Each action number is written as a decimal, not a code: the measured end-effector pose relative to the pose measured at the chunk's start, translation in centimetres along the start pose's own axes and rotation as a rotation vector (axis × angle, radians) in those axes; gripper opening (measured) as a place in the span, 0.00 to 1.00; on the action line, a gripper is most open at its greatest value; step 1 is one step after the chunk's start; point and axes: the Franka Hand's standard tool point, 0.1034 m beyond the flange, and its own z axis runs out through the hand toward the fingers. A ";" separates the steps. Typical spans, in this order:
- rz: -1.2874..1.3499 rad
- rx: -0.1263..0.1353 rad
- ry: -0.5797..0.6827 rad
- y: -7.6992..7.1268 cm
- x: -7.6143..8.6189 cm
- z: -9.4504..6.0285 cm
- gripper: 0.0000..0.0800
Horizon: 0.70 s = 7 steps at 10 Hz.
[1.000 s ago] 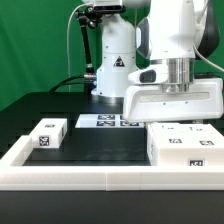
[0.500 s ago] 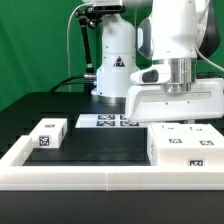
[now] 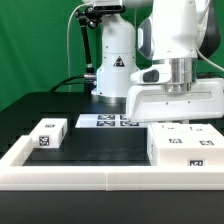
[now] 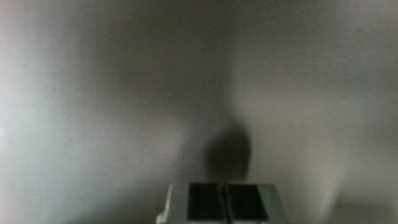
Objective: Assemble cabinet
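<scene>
The cabinet's large white body (image 3: 186, 147) lies low on the black table at the exterior view's right, with marker tags on its front. My gripper (image 3: 177, 121) is down behind it. Its wide white hand is just above the body's top and the body hides the fingertips. In the wrist view the gripper (image 4: 222, 201) shows two dark pads pressed together with nothing seen between them. A blurred white surface (image 4: 143, 90), very near, fills that view and carries the fingers' shadow. A smaller white tagged block (image 3: 47, 134) lies apart at the exterior view's left.
The marker board (image 3: 104, 121) lies flat at the back middle, before the arm's base (image 3: 113, 66). A long low white border frame (image 3: 100, 177) runs along the front and up the left side. Black table (image 3: 105, 147) lies between the block and the body.
</scene>
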 end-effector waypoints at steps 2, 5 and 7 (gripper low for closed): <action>0.000 0.000 0.000 0.0 0.0 0.0 0.00; -0.009 -0.001 0.001 0.1 0.1 0.0 0.00; -0.009 -0.001 0.000 0.1 0.1 0.0 0.00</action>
